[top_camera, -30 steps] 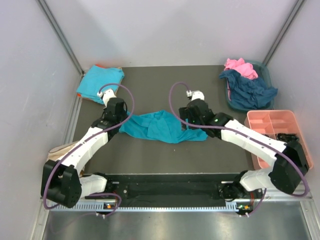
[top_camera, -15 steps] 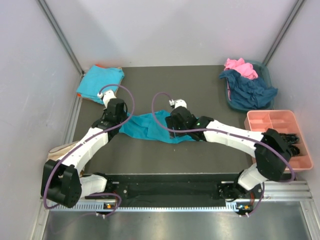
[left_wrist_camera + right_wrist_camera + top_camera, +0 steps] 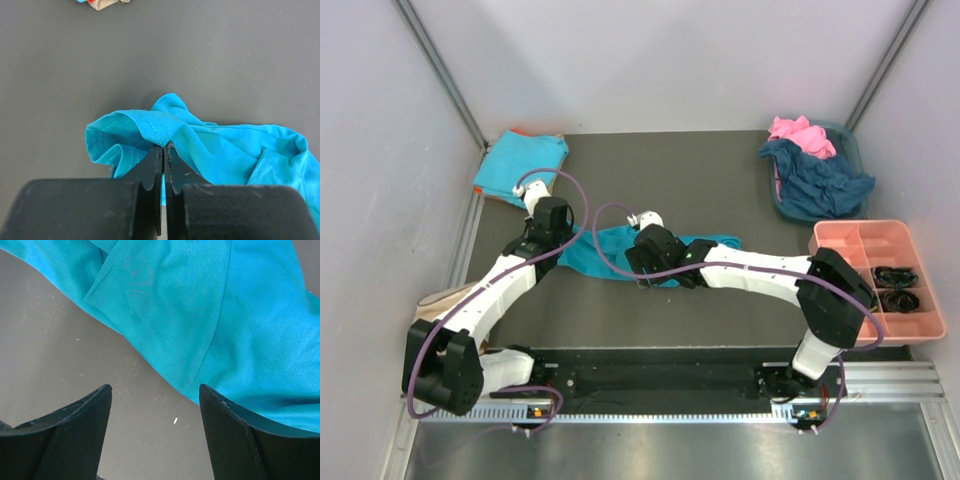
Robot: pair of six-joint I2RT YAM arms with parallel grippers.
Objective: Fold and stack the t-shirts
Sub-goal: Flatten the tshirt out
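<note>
While a folded shirt (image 3: 520,165) is seen at the far-left corner of the bench (image 3: 720,180), the teal t-shirt (image 3: 610,250) lies crumpled mid-bench. Its hem is clenched by the left pincer (image 3: 163,150), and the right pincer (image 3: 155,390) is spread above it. The garments (image 3: 820,175) in the basket (image 3: 856,142) are judged yet to be folded.

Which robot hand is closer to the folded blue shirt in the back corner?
Left. The left gripper pinches an edge of the loose teal shirt, just in front of the folded shirt. The right gripper hangs open farther right, over that shirt.
</note>
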